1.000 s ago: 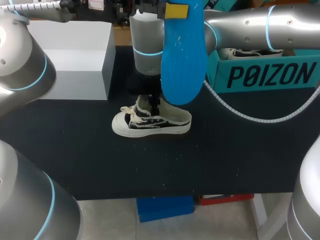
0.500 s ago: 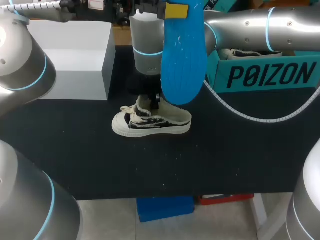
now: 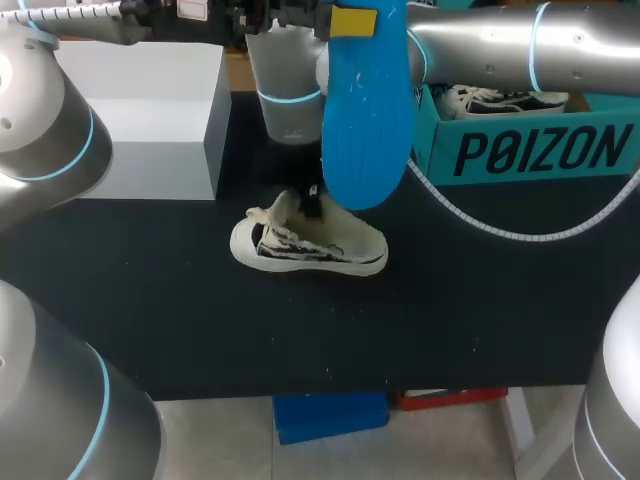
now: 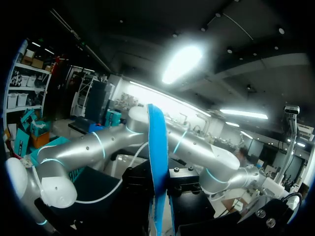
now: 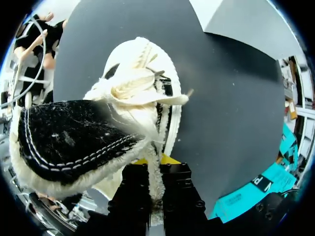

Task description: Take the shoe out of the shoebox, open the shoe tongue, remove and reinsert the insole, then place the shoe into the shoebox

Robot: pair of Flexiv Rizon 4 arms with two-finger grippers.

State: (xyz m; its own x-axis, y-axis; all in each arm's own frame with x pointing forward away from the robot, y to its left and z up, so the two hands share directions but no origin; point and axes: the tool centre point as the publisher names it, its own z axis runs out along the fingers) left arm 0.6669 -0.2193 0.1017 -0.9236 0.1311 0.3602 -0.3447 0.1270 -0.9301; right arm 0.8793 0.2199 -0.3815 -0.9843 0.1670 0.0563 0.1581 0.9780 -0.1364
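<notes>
Shoe (image 3: 308, 247) near mid-table on the black table (image 3: 200, 320), toe toward the robot's left, heel toward its right. Right arm comes in from the right across the far side, and the right gripper (image 3: 313, 205) is down at the shoe's opening. In the right wrist view the right gripper (image 5: 155, 169) has its jaws pinched on the shoe's (image 5: 142, 98) frayed white collar edge, which runs down between the two black fingers, with a bit of yellow tip showing behind the cloth. White toe cap and laced tongue lie ahead of the gripper, and the black stitched side panel lies close beside it. Insole (image 3: 366, 110), bright blue, is held high above the shoe, clear of it and hanging long-ways. Left gripper (image 3: 352, 20) holds it at the upper end. In the left wrist view the insole (image 4: 156, 147) stands edge-on between the left gripper's (image 4: 158, 184) fingers, jaws clamped on it from both sides. Shoebox (image 3: 540, 150), teal, sits at the far right of the table, well apart from the shoe, with a second shoe (image 3: 500, 100) inside. White box (image 3: 140, 110) at far left.
</notes>
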